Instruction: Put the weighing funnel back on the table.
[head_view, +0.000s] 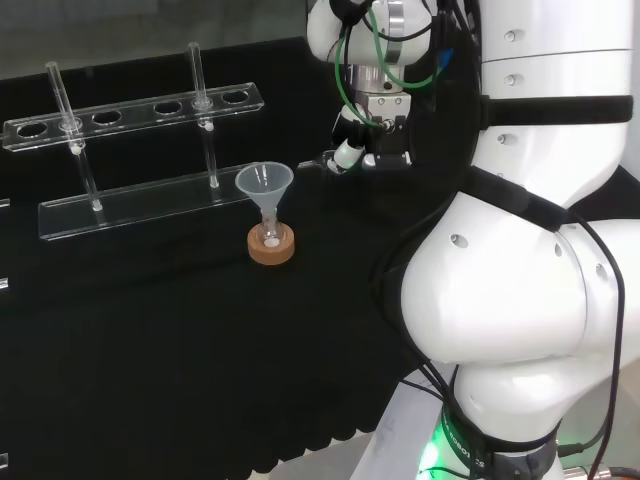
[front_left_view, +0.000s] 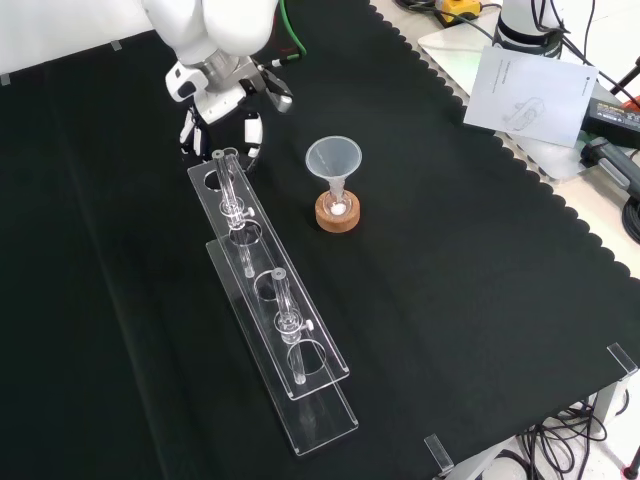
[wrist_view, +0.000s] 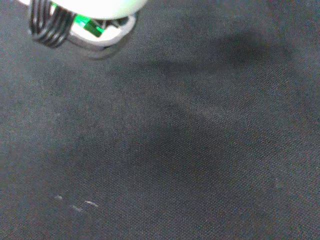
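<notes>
In the head view my hand (head_view: 368, 128) hangs low over the cloth, right of the funnel (head_view: 264, 184) and just past the right end of the test tube rack (head_view: 150, 200). The front view has the hand (front_left_view: 224, 100) at the top, right behind the rack's far end (front_left_view: 215, 180). I cannot make out what, if anything, it holds. The funnel (front_left_view: 333, 160) stands mouth up with its stem in a small flask on a cork ring (front_left_view: 337, 212). In the wrist view a blurred white part of the hand (wrist_view: 90, 12) sits above bare black cloth.
The clear two-tier rack (front_left_view: 275, 310) holds two glass tubes (front_left_view: 232, 190) and runs toward the bench's front edge. A white paper sheet (front_left_view: 530, 90) and cables lie off the cloth at the front view's top right. My white arm links (head_view: 520, 250) take up the head view's right.
</notes>
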